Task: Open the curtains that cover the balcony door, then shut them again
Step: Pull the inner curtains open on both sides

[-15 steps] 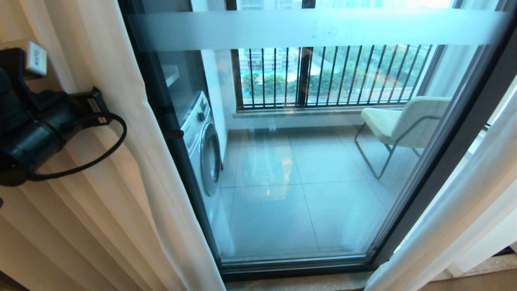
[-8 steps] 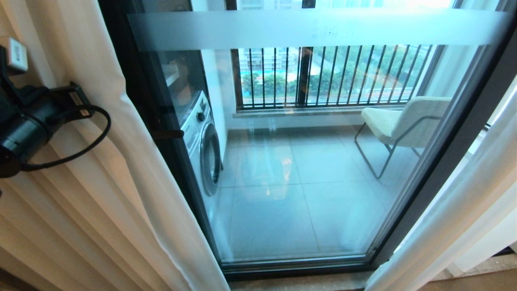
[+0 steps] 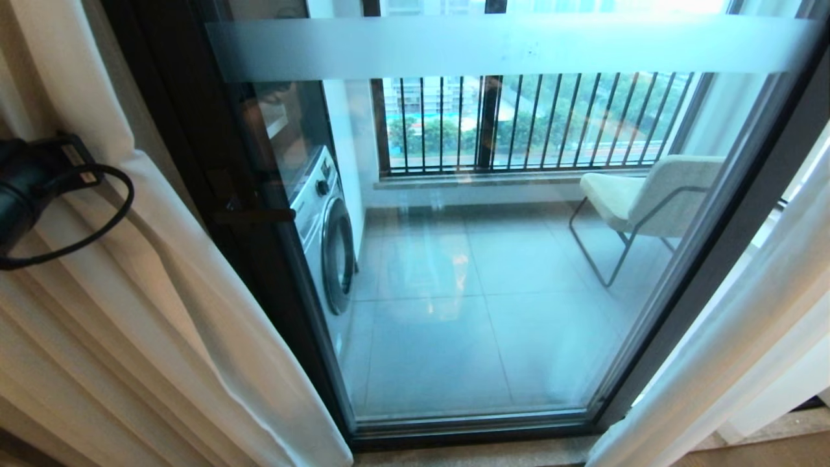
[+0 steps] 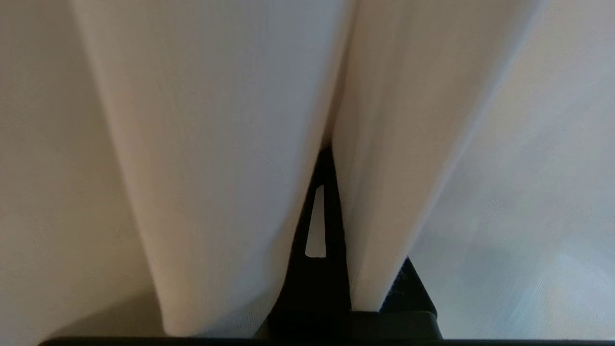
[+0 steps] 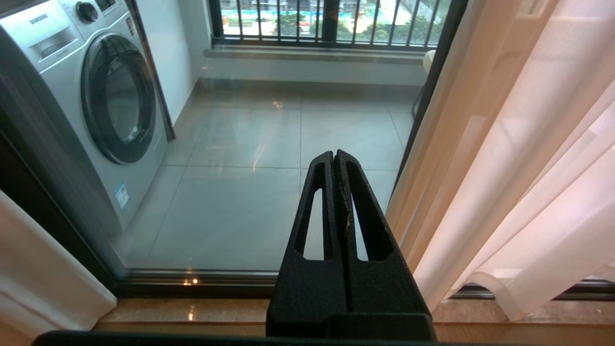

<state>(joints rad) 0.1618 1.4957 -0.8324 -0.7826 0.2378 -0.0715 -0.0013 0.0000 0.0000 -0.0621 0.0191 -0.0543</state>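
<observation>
Your left arm point(image 3: 26, 188) sits at the far left edge of the head view, pressed into the left curtain point(image 3: 162, 272). Over the last second that arm has slid further left, and the curtain's inner edge has gone with it. More of the dark frame of the balcony door point(image 3: 188, 162) now stands bare, where a moment ago fabric hung over it.

In the left wrist view, the left gripper point(image 4: 326, 163) is buried between two folds of white fabric. Its jaws are pressed together, and the cloth drapes around them; you cannot tell whether any cloth is pinched between them.

The right curtain point(image 3: 733, 337) hangs bunched at the right of the door. The glass between the two panels is clear, showing a washer point(image 3: 327, 233) and a chair point(image 3: 642, 194) on the balcony.

Your right gripper point(image 5: 335, 158) points low at the glass with its jaws fully together and nothing in them.

By the look of it, the opening half is nearly done. The closing half has not begun.
</observation>
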